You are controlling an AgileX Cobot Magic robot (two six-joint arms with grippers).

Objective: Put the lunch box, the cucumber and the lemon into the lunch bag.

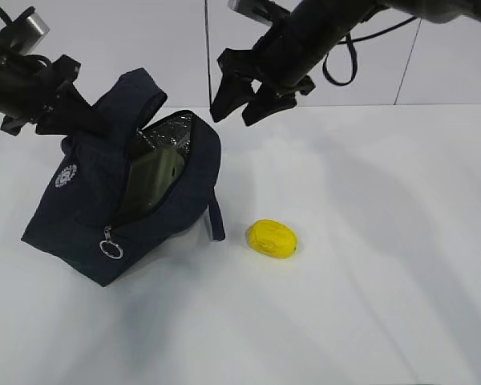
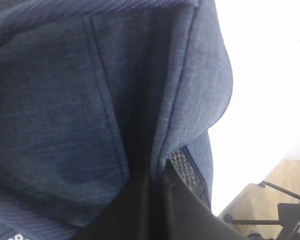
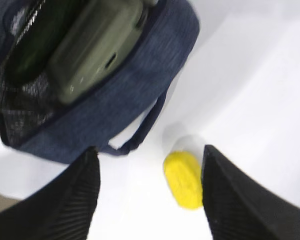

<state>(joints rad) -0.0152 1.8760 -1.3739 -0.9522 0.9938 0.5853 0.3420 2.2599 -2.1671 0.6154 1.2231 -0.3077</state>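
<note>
Already inside the lunch bag (image 1: 88, 204), the lunch box (image 1: 151, 183) leans on edge in the open mouth, its sage-green lid facing out; the right wrist view shows a dark green shape beside it, probably the cucumber (image 3: 37, 42), deeper in against the silver lining. The bag sits tilted on the white bench (image 1: 369, 305), zipper undone, its ring pull (image 1: 111, 249) hanging at the low front corner and the white logo (image 1: 66, 176) on the side panel. The lemon (image 1: 273, 238) lies on the bench just right of the bag, near one drooping loop handle (image 1: 216, 218), apart from it. The right gripper (image 1: 242, 103) hangs in the air above the bag's mouth and the lemon, jaws spread wide and empty. The left gripper (image 1: 52, 108) is at the bag's upper left edge, pressed into the fabric; it is clamped shut on it.
</note>
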